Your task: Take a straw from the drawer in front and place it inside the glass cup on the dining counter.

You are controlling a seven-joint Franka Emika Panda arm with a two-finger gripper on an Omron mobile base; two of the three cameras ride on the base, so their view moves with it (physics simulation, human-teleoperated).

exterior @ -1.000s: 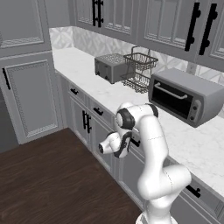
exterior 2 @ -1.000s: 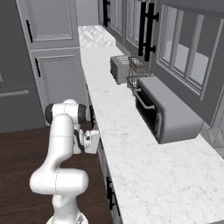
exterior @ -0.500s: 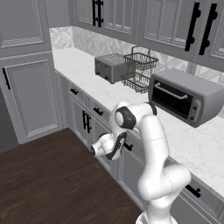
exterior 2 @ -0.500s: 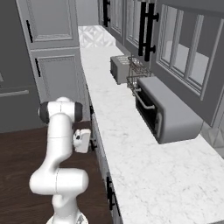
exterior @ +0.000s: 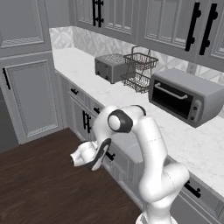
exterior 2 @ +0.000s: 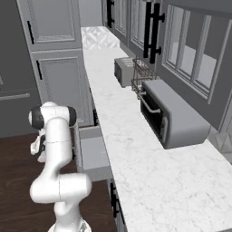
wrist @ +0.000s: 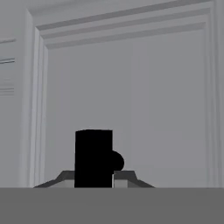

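The grey drawer (exterior 2: 93,153) stands pulled out from under the worktop, and its box looks bare inside; no straw shows in it. My gripper (exterior: 102,155) is at the drawer's front, shut on the short black bar handle (exterior: 99,154). In the hand view the framed panel front (wrist: 131,100) is close up, with the black handle (wrist: 93,148) standing straight up from my gripper (wrist: 94,176). The glass cup and the dining counter are out of view.
On the marble worktop (exterior 2: 131,149) stand a toaster (exterior: 109,66), a wire basket rack (exterior: 140,70) and a toaster oven (exterior: 186,96). A tall grey cupboard door (exterior: 30,96) is at the left. Dark wood floor (exterior: 39,188) spreads in front of the cabinets.
My hand has moved away from the cabinet row towards the floor side, and the drawer has slid out with it from nearly shut to well open.
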